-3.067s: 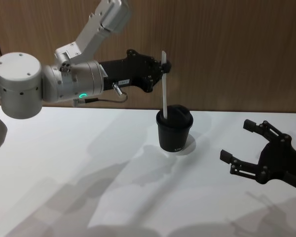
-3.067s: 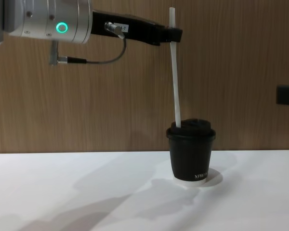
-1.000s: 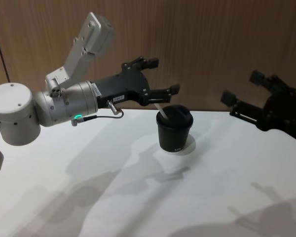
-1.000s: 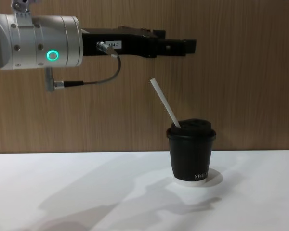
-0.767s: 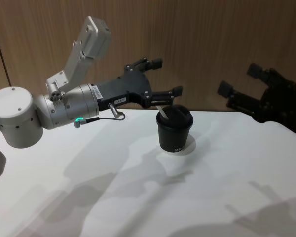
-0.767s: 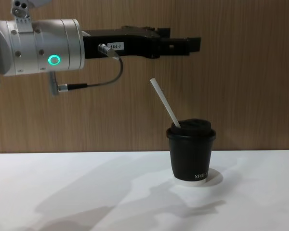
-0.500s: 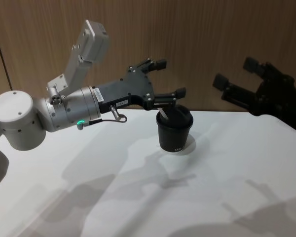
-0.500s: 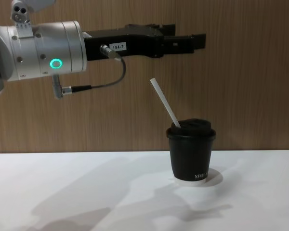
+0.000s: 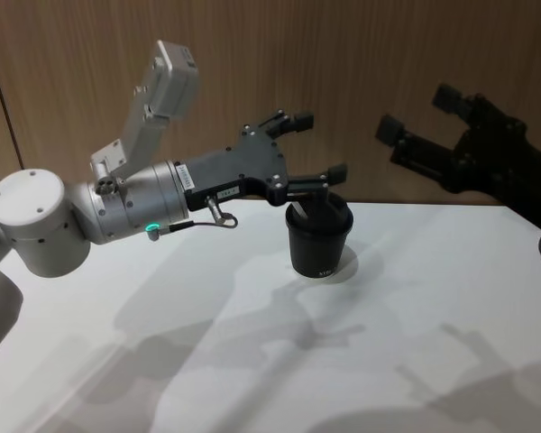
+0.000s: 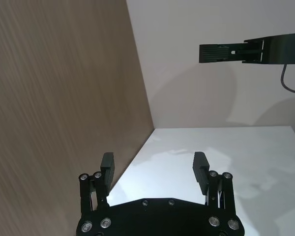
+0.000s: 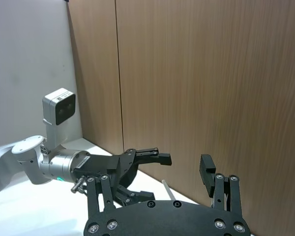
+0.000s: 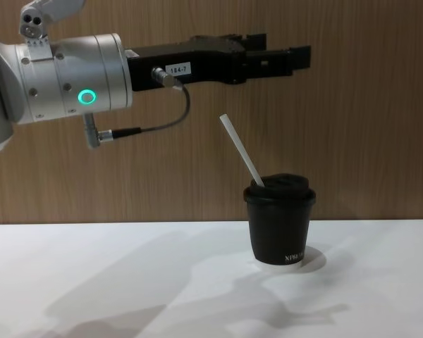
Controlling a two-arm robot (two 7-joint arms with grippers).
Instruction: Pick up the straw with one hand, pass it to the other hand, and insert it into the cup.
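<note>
The cup (image 12: 280, 223) stood on the white table (image 12: 127, 282) near the wood wall, and the straw (image 12: 242, 151) stuck out of its lid, leaning toward the robot's left, with nothing holding it. The left gripper (image 9: 314, 148) hung above the cup and straw, its fingers spread wide and clear of both. The right gripper (image 9: 422, 120) was raised off to the right, well apart from the cup, fingers wide too and empty.
</note>
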